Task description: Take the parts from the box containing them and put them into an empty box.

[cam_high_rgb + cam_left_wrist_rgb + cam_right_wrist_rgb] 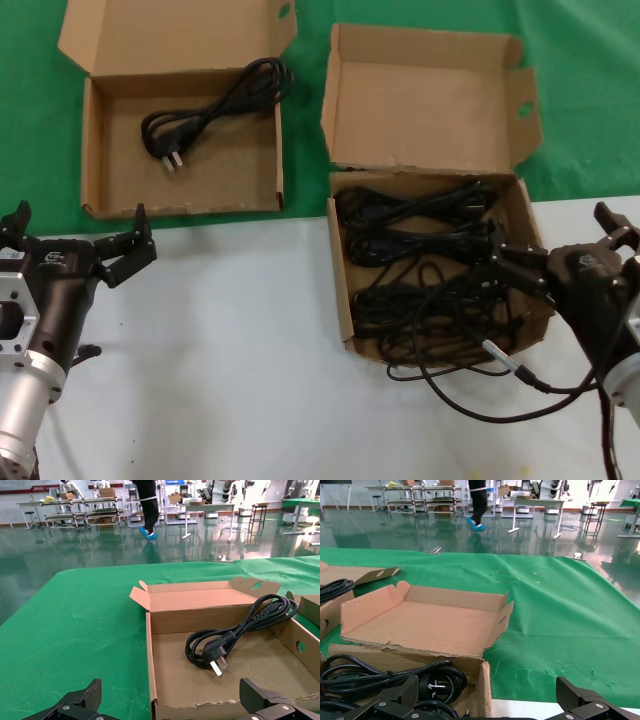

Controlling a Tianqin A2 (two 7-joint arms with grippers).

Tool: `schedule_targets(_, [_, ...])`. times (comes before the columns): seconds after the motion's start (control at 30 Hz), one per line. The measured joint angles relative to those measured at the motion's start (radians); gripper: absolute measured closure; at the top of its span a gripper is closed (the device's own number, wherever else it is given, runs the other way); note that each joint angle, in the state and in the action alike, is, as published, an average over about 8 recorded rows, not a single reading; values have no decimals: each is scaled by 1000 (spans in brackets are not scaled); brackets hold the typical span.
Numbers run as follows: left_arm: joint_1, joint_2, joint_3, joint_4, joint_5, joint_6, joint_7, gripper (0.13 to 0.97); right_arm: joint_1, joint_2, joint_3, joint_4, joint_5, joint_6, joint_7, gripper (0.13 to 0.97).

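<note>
The full box [440,265] stands on the white table [230,340], at the robot's right, with its tall lid [425,100] folded back over the green cloth [30,120]. Inside it lies a thick tangle of black cables [420,260] — the loops cross one another, so single cables are hard to tell apart. One cable [500,385] hangs over the near wall and runs out on the table, its silver-tipped plug [505,358] lying just outside the box.

The right gripper [555,255] is at the right wall of this box, near its front corner, with its fingers spread apart and nothing between them. One finger reaches over the cables; I cannot tell if it touches them. In the right wrist view the torn crease of the lid and a coil of cable [380,680] with a pronged plug show just ahead of the fingers.

The other box [180,140], wider and shallower, sits on the green cloth at the robot's left, a narrow gap away from the full one. It already holds one coiled cable [215,105] with a pronged plug [216,660], and the cable's far end lies over the back right corner.

The left gripper [75,245] waits above the table just in front of this box — jaws released, holding nothing.
</note>
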Motion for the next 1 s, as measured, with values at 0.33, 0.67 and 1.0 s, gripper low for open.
schedule_targets(0.33, [0,0,0,0,0,0,0,132,0,0,0,0,0,0,0,129])
schedule_targets(0.67, [0,0,0,0,0,0,0,132,0,0,0,0,0,0,0,129])
schedule_targets(1.0, [0,0,0,0,0,0,0,132,0,0,0,0,0,0,0,129])
